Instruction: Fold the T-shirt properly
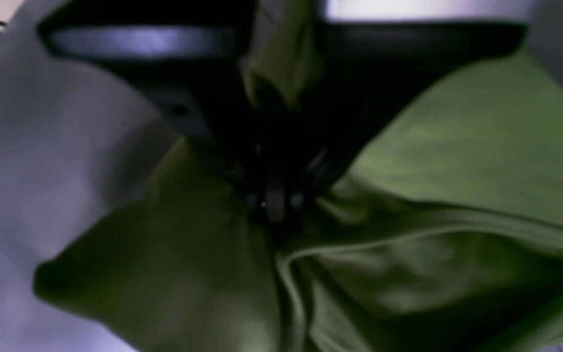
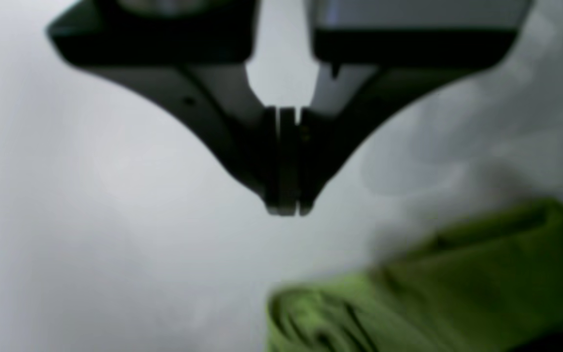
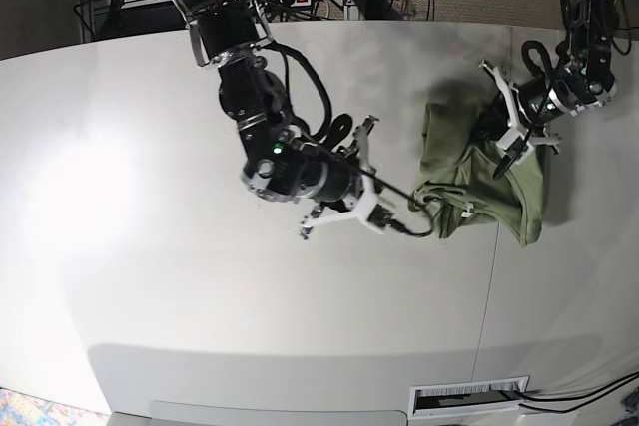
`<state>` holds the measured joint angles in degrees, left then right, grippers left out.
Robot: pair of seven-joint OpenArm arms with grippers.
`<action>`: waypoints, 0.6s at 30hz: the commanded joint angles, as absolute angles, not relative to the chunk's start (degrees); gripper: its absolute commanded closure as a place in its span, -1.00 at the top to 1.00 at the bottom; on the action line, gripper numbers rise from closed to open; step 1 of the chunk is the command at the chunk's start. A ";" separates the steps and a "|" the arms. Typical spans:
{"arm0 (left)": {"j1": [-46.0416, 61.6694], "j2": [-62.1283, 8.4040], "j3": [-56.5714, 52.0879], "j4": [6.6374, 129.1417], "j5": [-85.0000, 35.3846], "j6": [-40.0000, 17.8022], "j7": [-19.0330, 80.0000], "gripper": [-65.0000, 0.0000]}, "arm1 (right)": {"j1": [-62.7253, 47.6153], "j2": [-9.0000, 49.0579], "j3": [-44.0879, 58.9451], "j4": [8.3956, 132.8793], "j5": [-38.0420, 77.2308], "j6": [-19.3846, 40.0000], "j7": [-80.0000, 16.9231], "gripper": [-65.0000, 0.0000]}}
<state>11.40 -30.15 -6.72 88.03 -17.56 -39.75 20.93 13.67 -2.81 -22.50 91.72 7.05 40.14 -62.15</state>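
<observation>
White table (image 3: 150, 197) | T-shirt (image 3: 469, 167) bunched, axis unclear | left claw (image 1: 274, 203) clamping it | right claw (image 2: 286, 208) together

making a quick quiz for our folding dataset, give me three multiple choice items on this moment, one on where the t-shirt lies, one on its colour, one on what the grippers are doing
1. In the base view, where does the T-shirt lie on the table?
A. at the left edge
B. right of centre, between the two grippers
C. hanging off the near edge

2. What colour is the T-shirt?
A. olive green
B. navy blue
C. red

3. What state is the left gripper in?
A. wide open above bare table
B. out of sight in every view
C. shut on the T-shirt

Answers:
1 B: the base view shows the bunched cloth right of centre, with an arm on either side.
2 A: all three views show green fabric.
3 C: the left wrist view shows cloth gathered at the closed tips, while the right gripper is shut on nothing, over bare table beside the cloth.
</observation>
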 commanded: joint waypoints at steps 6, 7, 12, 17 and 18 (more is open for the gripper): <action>5.80 -30.92 -6.87 84.66 -16.08 -40.00 20.95 -1.00 | 15.05 0.93 -16.67 95.33 16.53 40.00 -64.25 -1.00; 4.93 -30.79 -6.87 84.18 -16.27 -40.00 20.84 -1.00 | 15.03 1.87 -16.16 95.72 17.93 40.00 -64.55 -1.00; 0.80 -28.42 -6.87 81.62 -16.23 -40.00 20.93 -1.00 | 14.87 5.80 -15.25 96.05 21.67 40.00 -65.14 -1.00; -1.52 -27.53 -6.83 81.25 -15.77 -40.00 20.99 -1.00 | 14.26 7.75 -15.25 96.07 22.06 40.00 -65.34 -1.00; -1.89 -27.73 -6.83 81.28 -15.64 -40.00 21.19 -1.00 | 14.06 7.88 -15.25 96.07 22.02 40.00 -65.39 -1.00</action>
